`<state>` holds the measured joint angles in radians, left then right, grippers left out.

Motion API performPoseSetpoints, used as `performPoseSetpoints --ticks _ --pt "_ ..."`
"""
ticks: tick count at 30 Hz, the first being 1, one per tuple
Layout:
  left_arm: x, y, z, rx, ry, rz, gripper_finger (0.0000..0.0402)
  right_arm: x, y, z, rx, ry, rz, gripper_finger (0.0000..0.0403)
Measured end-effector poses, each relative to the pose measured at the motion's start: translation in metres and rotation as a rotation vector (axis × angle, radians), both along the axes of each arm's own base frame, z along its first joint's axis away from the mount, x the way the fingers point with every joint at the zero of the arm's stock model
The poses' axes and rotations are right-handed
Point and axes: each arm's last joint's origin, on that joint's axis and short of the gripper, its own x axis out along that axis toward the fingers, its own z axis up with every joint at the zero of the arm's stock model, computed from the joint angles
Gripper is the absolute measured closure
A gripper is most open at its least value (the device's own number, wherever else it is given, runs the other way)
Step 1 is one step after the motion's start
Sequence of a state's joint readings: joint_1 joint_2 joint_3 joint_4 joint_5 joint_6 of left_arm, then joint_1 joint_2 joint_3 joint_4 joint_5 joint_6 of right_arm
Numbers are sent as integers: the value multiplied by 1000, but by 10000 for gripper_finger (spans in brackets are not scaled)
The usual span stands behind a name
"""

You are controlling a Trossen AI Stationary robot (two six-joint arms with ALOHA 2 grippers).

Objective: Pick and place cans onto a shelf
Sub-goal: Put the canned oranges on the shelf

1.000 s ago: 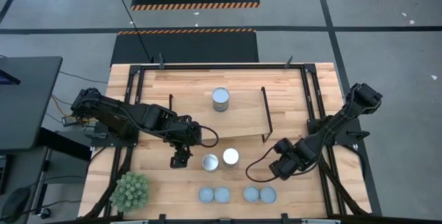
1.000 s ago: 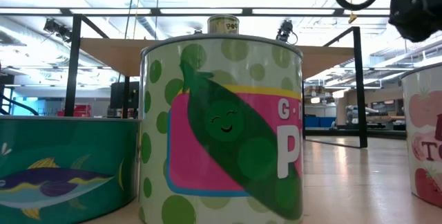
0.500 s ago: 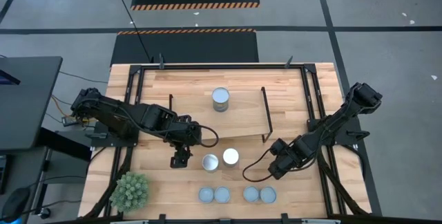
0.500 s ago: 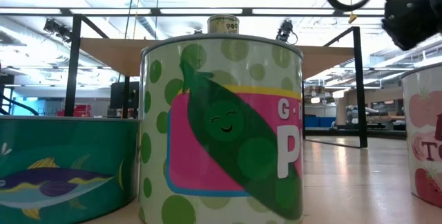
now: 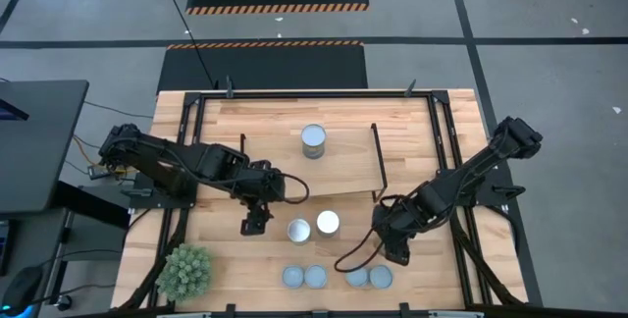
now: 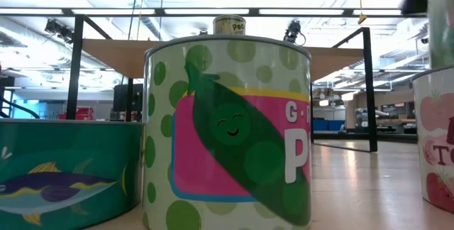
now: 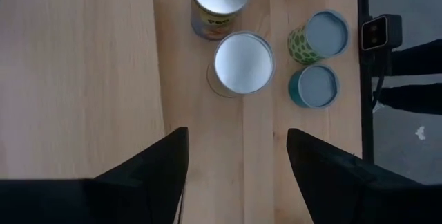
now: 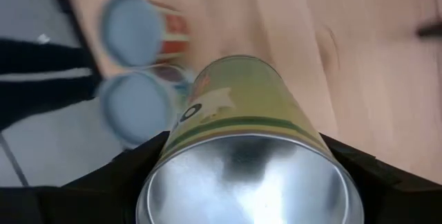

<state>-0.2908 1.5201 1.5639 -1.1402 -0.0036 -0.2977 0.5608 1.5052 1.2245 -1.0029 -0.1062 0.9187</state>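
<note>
Cans wait along the bench's front edge; one can (image 5: 313, 141) stands on the shelf (image 5: 353, 166). Right end effector (image 5: 390, 249) pinches a green-labelled can (image 8: 242, 134), presumably for shelving. Left end effector (image 5: 255, 225), spread and empty, hovers beside the two silver-topped cans (image 5: 299, 230).

The shelf (image 5: 339, 156) carries one can (image 5: 313, 141) near its middle, with bare board on either side. In front of it, two silver-topped cans (image 5: 313, 227) stand close together. Four blue-topped cans (image 5: 337, 277) line the table's front edge in two pairs, a gap between them. A plant ball (image 5: 185, 270) fills the front left corner.
</note>
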Motion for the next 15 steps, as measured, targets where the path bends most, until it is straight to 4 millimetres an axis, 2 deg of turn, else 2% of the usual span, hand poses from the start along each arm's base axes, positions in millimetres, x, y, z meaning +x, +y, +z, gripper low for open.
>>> performPoseSetpoints --ticks 6,15 --pt "-1 9 5 -9 -23 33 152 8 -4 39 -24 -107 125 87" --pt "-5 23 25 -66 -166 96 152 17 -33 87 -122 -209 166 86"
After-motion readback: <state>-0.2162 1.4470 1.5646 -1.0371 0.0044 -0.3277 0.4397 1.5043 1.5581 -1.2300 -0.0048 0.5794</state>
